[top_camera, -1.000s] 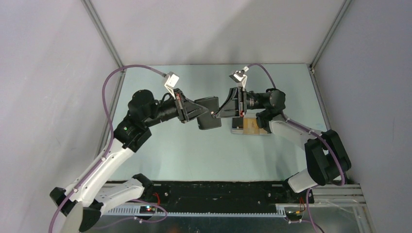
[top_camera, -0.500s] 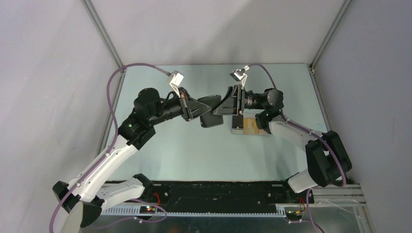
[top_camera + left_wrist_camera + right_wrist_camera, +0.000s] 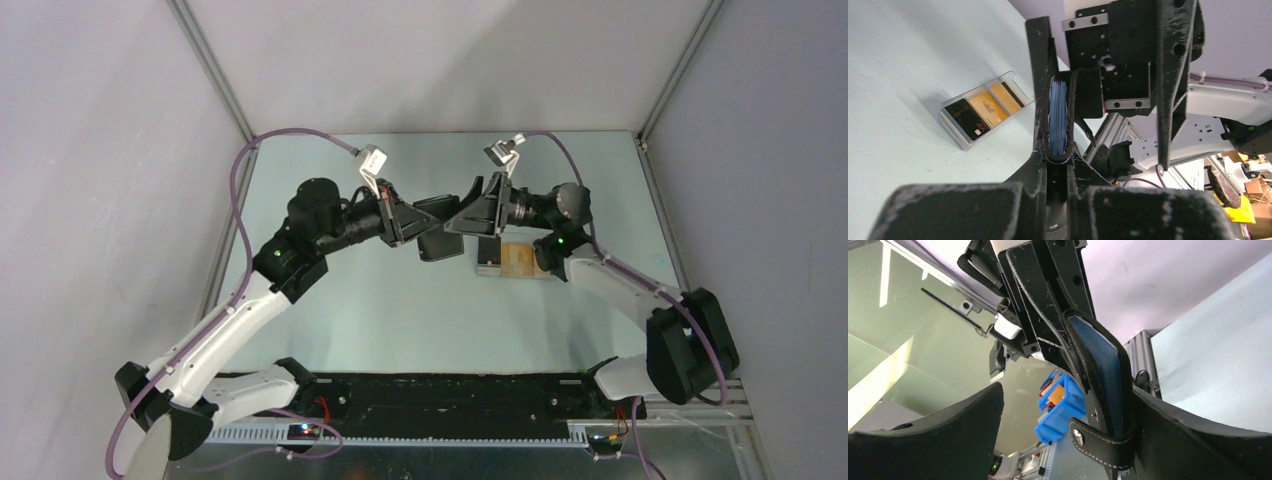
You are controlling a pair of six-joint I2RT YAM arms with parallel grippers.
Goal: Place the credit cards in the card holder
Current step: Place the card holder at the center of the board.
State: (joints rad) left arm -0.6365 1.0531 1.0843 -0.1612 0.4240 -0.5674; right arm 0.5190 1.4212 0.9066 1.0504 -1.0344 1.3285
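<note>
The black card holder hangs above the table, with my left gripper shut on one edge. In the left wrist view its blue lining shows between the closed fingers. My right gripper is open around the holder's other end. In the right wrist view the holder, with its studded strap, lies against the right-hand finger, far from the other finger. The credit cards, orange ones and a black one, lie in the clear tray.
The clear tray sits on the pale green table right of centre, under my right wrist. Grey walls close in the sides and back. A blue bin shows beyond the table in the right wrist view.
My right gripper has opened wide and let go of the card holder. Both grippers and the holder have drifted slightly toward the back of the table.
</note>
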